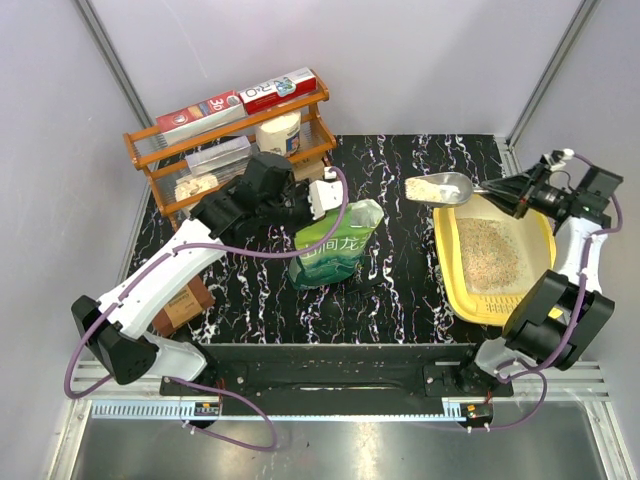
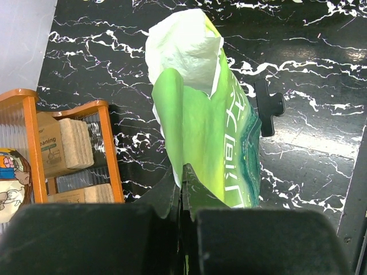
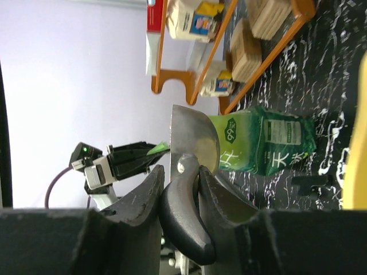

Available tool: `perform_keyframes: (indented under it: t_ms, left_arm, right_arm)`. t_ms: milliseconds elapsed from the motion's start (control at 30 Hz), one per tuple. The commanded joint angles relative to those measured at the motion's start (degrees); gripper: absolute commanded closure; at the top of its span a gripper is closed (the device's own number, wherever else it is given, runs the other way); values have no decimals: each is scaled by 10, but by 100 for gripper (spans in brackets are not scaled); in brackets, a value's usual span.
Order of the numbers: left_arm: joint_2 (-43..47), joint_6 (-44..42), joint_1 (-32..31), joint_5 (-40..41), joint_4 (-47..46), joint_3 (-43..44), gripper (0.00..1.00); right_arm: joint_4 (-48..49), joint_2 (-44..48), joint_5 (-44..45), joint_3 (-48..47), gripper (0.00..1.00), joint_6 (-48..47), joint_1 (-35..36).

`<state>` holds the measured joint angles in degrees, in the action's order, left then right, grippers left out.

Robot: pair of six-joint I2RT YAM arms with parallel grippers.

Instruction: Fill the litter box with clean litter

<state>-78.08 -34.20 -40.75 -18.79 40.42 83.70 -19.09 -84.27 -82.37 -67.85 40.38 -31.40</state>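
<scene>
Scoop point(image 1: 440, 187) handle buried in right gripper point(image 1: 498, 193); left gripper point(image 2: 182, 201) pinch hides pouch point(image 2: 209, 126) edge.

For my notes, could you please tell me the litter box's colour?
The litter box is yellow, clearest in the top external view.

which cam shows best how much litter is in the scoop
Top external: it looks down into the scoop, whose bowl is filled with pale litter. The right wrist view shows only the bowl end-on and the handle in the right gripper, no litter. The left wrist view misses the scoop, showing just the green pouch.
</scene>
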Motion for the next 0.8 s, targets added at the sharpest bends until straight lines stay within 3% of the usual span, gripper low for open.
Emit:
perform_keyframes:
  t_ms: [0, 400, 767]
  left_arm:
    - [-2, 14, 2, -30, -48, 48, 100]
    - [-2, 9, -12, -34, -48, 48, 100]
    - [11, 11, -13, -34, -55, 29, 100]
  right_arm:
    - [13, 22, -61, 14, 100, 9, -54]
    - [11, 3, -53, 56, 100, -30, -210]
    - [3, 50, 46, 145, 100, -103, -294]
